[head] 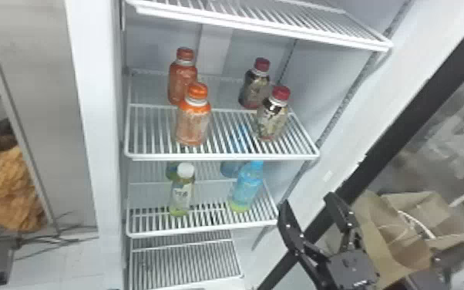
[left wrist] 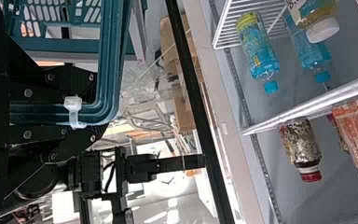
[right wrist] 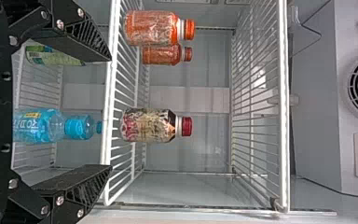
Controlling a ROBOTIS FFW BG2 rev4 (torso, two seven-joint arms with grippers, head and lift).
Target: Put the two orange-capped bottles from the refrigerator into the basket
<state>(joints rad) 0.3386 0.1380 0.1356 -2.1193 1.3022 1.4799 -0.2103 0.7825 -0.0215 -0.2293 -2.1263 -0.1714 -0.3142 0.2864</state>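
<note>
The right end effector (head: 307, 203) had its two black fingers spread apart, its wrist below them; the left end effector (left wrist: 99, 106) had its fingers drawn close together.

The head view looked down past the right end effector (head: 307, 199) at shelves (head: 223, 156) both wrist views shared, the right one squarely, closer.

- Refrigerator (head: 106, 115), middle shelf (head: 223, 156), left: front target bottle (head: 193, 123), rear target bottle (head: 181, 79) behind it
- Same shelf, right: front side bottle (head: 271, 119), rear side bottle (head: 254, 90) behind
- Shelf below (head: 204, 230), left: front low bottle (head: 182, 194), another bottle (head: 171, 171) behind
- Same, right: tall bottle (head: 247, 187), one more bottle (head: 230, 169) behind
- Bag (head: 385, 239) right of refrigerator
- Basket (left wrist: 112, 60) outside refrigerator
</note>
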